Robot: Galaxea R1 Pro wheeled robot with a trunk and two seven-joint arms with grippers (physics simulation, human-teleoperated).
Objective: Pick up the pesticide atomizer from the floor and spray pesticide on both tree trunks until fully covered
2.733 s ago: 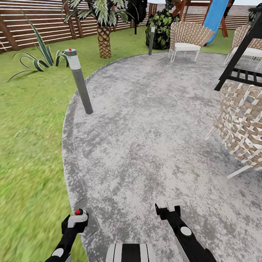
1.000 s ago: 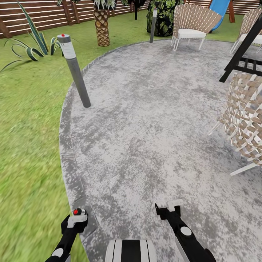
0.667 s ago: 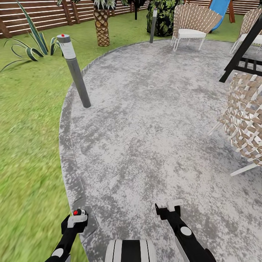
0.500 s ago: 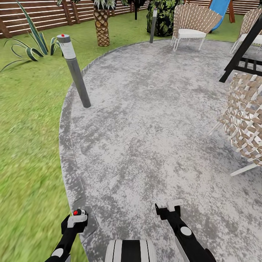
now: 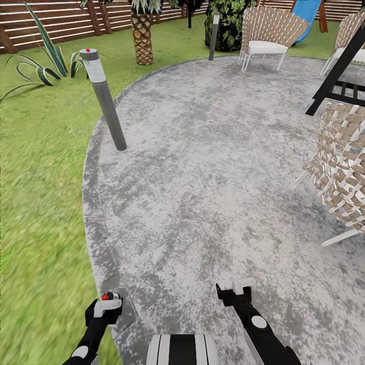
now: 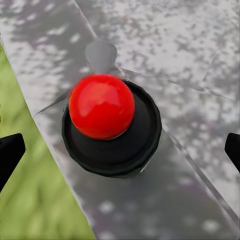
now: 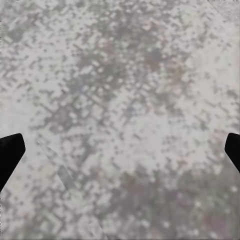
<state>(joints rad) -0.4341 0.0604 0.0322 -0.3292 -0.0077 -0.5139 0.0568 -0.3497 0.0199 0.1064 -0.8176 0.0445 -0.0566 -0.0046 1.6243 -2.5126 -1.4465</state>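
My left gripper (image 5: 105, 307) hangs low over the edge of the grey paving (image 5: 203, 167), open above the pesticide atomizer (image 5: 108, 302), a white body with a small red knob on top. The left wrist view looks down on the atomizer's red ball and black cap (image 6: 101, 106), with the dark fingertips (image 6: 10, 152) far out on either side. My right gripper (image 5: 234, 290) is open and empty above bare paving (image 7: 125, 115). Two trees are partly in view.
A grey bollard (image 5: 105, 99) stands at the paving's left rim, another (image 5: 213, 34) at the back. Lawn (image 5: 40, 203) lies to the left, with an agave (image 5: 48, 63), a palm (image 5: 142, 38) and a slat fence (image 5: 61, 20). Wicker chairs (image 5: 342, 172) and a black frame (image 5: 337, 76) crowd the right.
Since 2.7 s ago the whole view has shifted, so the camera moved. Over the last second nothing visibly changed; the atomizer stays on the paving below my left gripper.
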